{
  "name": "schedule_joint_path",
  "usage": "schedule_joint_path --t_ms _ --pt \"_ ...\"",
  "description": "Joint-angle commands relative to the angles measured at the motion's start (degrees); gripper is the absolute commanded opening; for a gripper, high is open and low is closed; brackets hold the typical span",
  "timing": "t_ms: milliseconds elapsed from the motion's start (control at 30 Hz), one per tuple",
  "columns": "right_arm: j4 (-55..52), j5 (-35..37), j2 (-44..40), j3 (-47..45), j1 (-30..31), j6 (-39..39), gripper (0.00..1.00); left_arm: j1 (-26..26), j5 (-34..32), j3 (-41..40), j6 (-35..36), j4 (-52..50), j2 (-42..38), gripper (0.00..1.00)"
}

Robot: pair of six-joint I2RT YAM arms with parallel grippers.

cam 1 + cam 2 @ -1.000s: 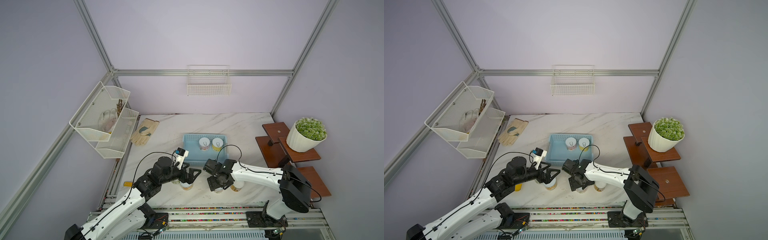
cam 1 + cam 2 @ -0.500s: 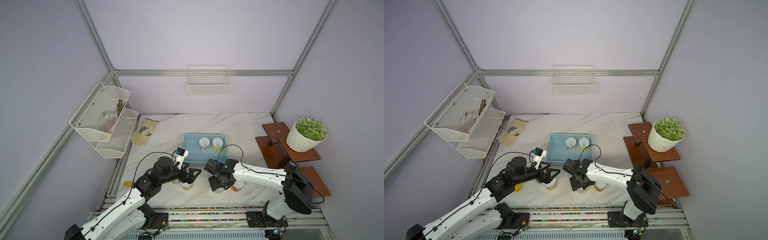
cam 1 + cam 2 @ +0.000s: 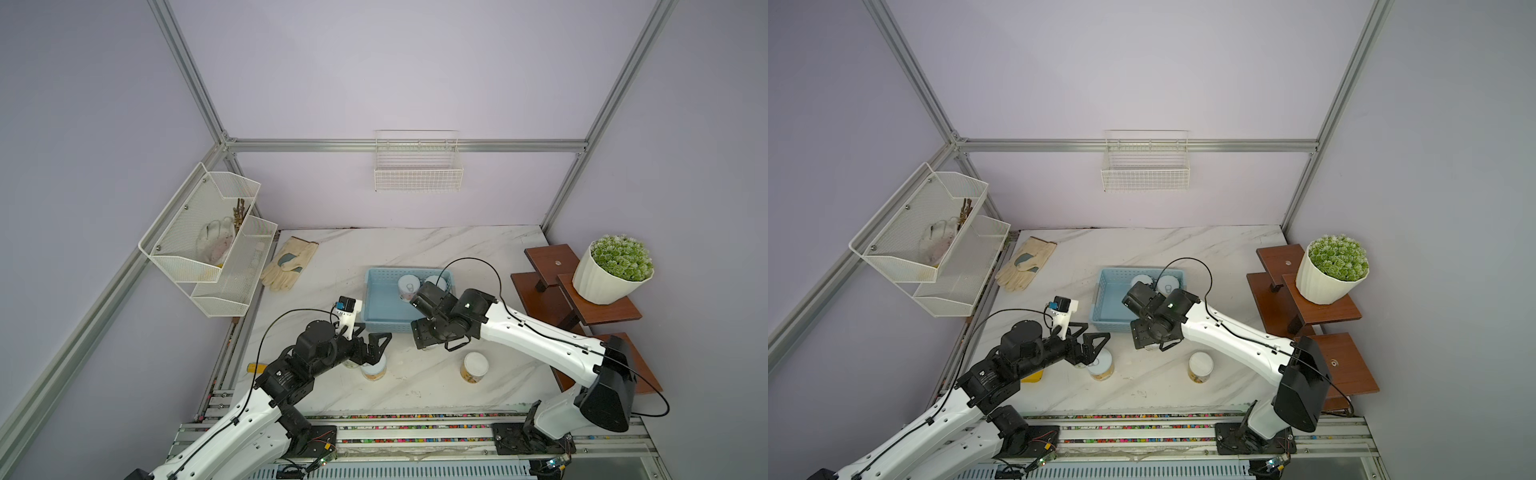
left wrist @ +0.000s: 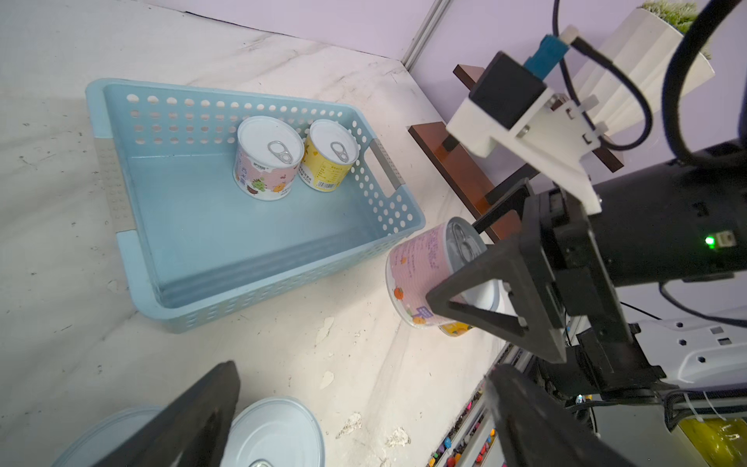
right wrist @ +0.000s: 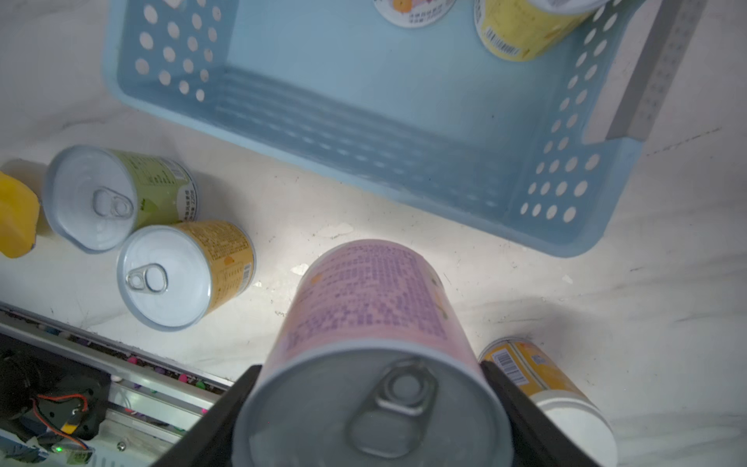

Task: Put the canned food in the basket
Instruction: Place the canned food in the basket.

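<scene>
- Left gripper hung low over the front-left tins, fingers wide apart, gripping nothing.
- Below it on the table stood a green-labelled pull-ring tin and an orange-labelled pull-ring tin, upright and side by side. A small yellow object sat just beside the green one; couldn't tell what it was.
- Yellow-labelled tin with plain white top stood alone, front-right on the table.
- Right gripper was clamped on the sides of a pink-labelled pull-ring tin. The tin was tilted, just outside the basket's near wall and not in it.
- Light blue perforated plastic basket sat mid-table. It held two upright tins side by side in its far right part: a white-and-pink fruit-print tin and a yellow barcoded tin.
- White marble-pattern tabletop had a cream work glove lying far left.
- Brown stepped wooden stand at the right edge carried a white ribbed pot of green plant.
- White mesh two-tier rack hung on the left wall, with a pale item and brown sticks in the upper tier.
- White wire basket hung on the lilac back wall.
</scene>
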Motion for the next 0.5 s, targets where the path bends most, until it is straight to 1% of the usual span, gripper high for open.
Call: schedule_joint_path --t_ms 0,233,467 --pt "0.4 2.8 3.3 5.9 -1.7 -1.7 0.0 0.0 -2.8 -0.7 -1.4 -0.2 -0.6 1.0" --pt "0.4 2.9 13.8 19.3 -3.6 -3.3 0.0 0.0 -4.7 -2.2 -3.9 -0.2 -2.6 1.0" --pt "0.1 3.0 26.1 33.2 -4.4 -4.4 0.0 0.0 -6.2 -1.9 -3.9 -2.6 -4.4 1.0"
